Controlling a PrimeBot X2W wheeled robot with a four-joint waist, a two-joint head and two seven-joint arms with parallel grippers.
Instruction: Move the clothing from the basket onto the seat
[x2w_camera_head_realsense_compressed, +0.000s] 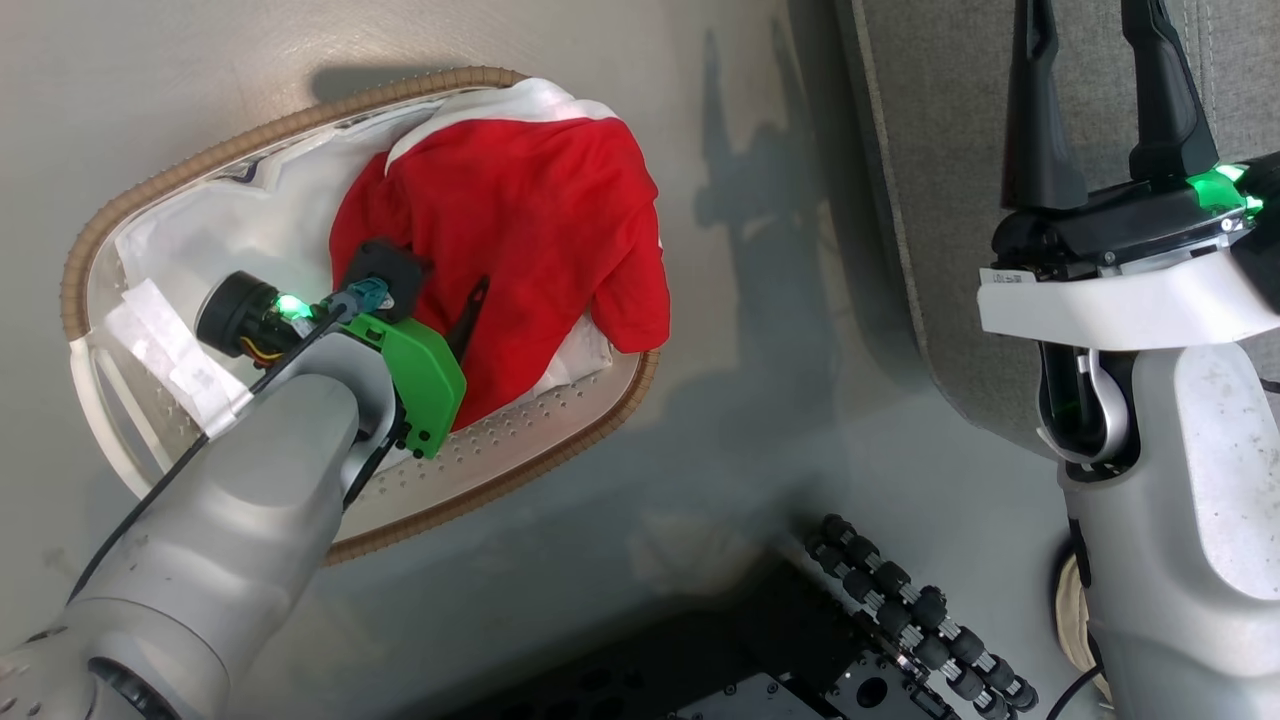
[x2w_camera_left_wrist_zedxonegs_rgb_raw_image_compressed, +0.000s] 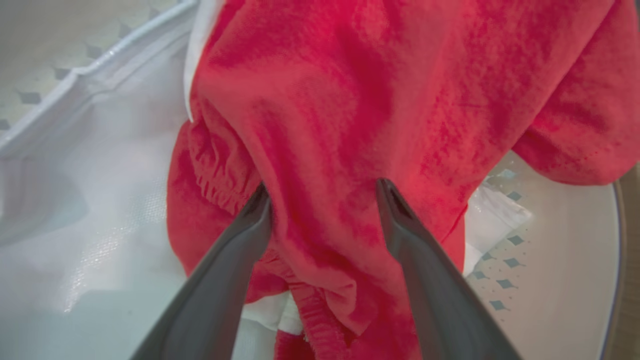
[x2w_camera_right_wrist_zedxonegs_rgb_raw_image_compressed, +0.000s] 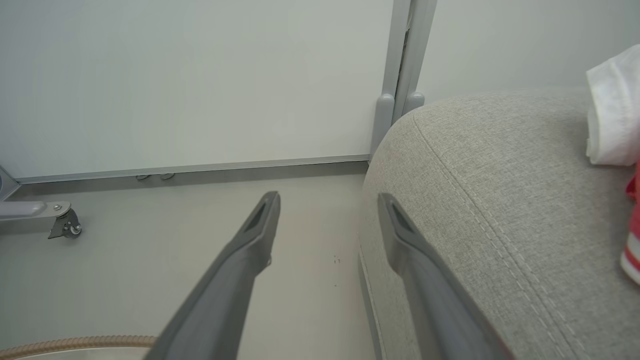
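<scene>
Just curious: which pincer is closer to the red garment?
Left. The left pincer, open, has its tips at the red garment; the right pincer, open, hangs beside the seat, well away.

The left tool (x2w_camera_head_realsense_compressed: 460, 300) hangs over red clothing (x2w_camera_head_realsense_compressed: 530, 200) in the basket (x2w_camera_head_realsense_compressed: 250, 135), right tool (x2w_camera_head_realsense_compressed: 1098, 60) above the seat (x2w_camera_head_realsense_compressed: 950, 200).

Soft, even indoor light — a faint shadow lies on the pale floor (x2w_camera_head_realsense_compressed: 740, 180) toward twelve o'clock in the head view. Close up in the left wrist view, the red garment (x2w_camera_left_wrist_zedxonegs_rgb_raw_image_compressed: 350, 100) blurs and the white liner (x2w_camera_left_wrist_zedxonegs_rgb_raw_image_compressed: 75, 225) at nine o'clock washes out; in the right wrist view the seat (x2w_camera_right_wrist_zedxonegs_rgb_raw_image_compressed: 500, 200) shows crisp weave at three o'clock.
</scene>
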